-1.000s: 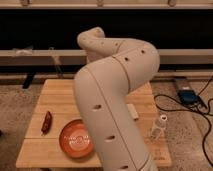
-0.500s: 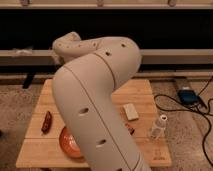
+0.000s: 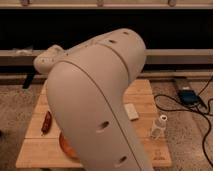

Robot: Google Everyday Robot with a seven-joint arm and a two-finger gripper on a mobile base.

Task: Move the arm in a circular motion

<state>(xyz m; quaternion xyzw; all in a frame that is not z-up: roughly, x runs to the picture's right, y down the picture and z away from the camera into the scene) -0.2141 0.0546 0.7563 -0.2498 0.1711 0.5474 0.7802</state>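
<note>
Closer now than before, the arm (image 3: 95, 100) fills the view; gripper out of view, state untellable; I keep the arc smooth, clear of the wooden table (image 3: 37, 150).

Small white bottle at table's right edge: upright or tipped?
Upright: white bottle stands on its base on the table, narrow top up. No gripper in view, only the arm.

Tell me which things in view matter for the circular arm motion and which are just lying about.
Part of the job: arm; gripper, out of view in this frame.

Just lying about: wooden table; reddish sausage-like item; orange bowl, partly behind the arm; white block; small white bottle; blue box with cables on the floor.
</note>
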